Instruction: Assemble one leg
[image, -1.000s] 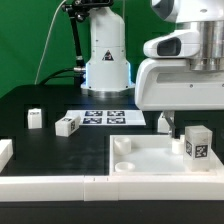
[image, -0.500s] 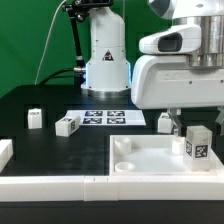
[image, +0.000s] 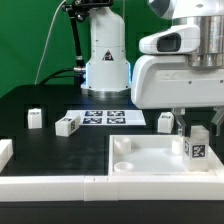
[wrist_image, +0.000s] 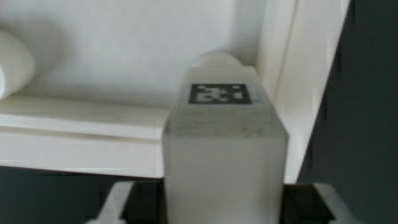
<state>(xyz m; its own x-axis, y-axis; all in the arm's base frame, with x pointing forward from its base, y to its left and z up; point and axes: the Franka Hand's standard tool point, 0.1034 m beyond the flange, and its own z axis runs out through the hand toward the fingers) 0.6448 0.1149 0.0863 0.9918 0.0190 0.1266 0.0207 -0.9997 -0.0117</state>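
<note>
The end effector (image: 197, 122) sat right on top of the leg (image: 196, 146), and its fingers were clamped on it, visible just below the big white arm housing in the exterior view. The leg stood upright in the white tray (image: 150, 157), over at the tray's side toward the exterior view's right, tag facing the camera. In the wrist view the leg (wrist_image: 222, 140) filled the middle of the frame with its tag on the top end, and the tray wall (wrist_image: 80, 125) ran alongside it. Out on the black surface (image: 40, 105) there were three more small white blocks: one (image: 35, 118), another (image: 67, 125), and a third (image: 165, 122) just beside the marker board (image: 105, 117).
</note>
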